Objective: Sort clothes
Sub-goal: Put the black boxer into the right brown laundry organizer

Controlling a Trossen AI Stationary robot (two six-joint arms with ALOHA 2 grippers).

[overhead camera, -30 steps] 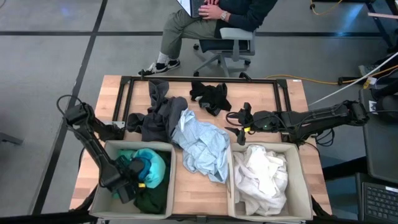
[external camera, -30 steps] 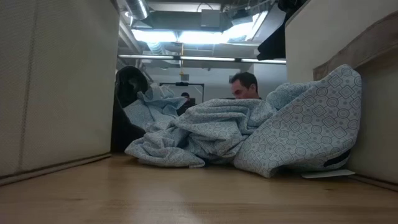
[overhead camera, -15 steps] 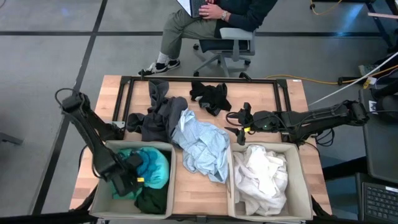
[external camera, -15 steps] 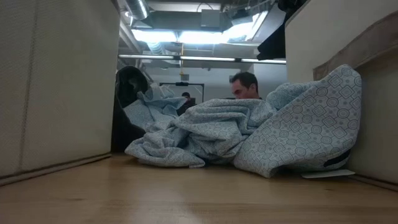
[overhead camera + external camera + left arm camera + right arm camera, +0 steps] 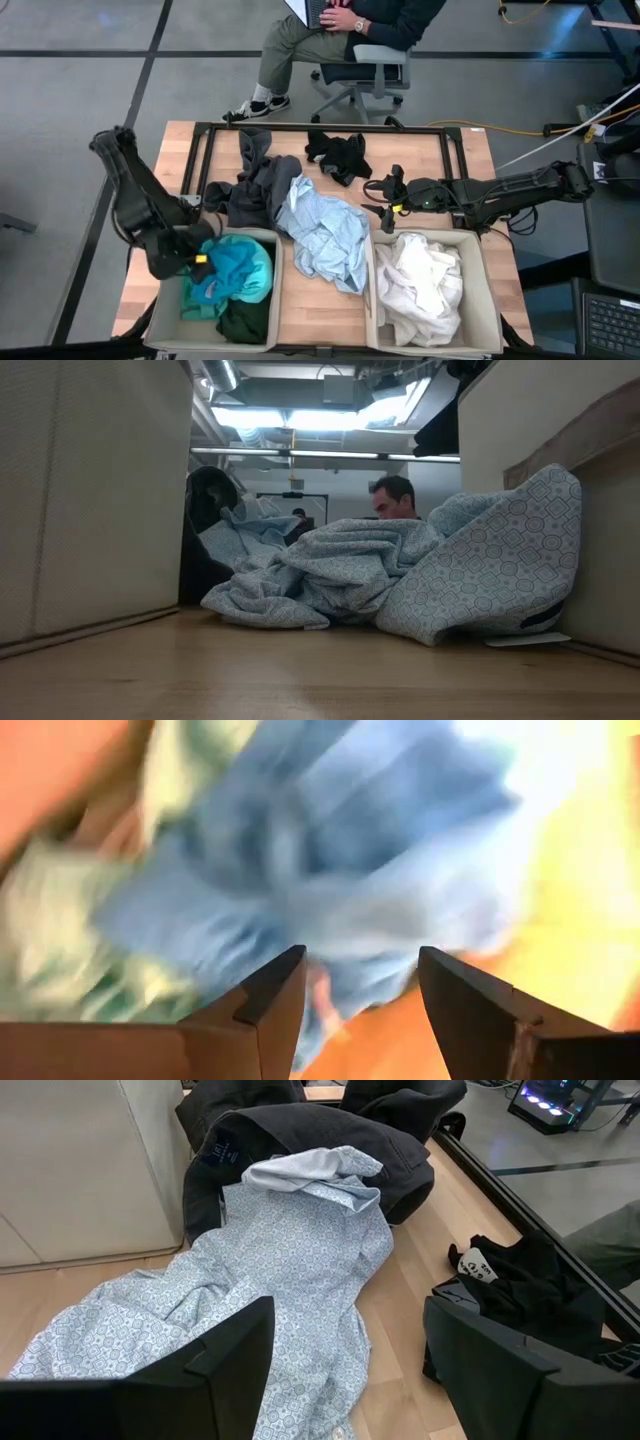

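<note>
Where crumpled: soft turquoise garment (image 5: 235, 277)

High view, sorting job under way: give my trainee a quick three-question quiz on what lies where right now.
1. True or false: the white garment lies in the right bin.
2. Which garment lies on the table between the bins? A) black garment B) pale light-blue garment C) dark grey garment
3. Fill in: the left pincer sits at the left bin, beside the ____ garment.

Key: 1 true; 2 B; 3 turquoise. The right pincer waits open above the table.
</note>
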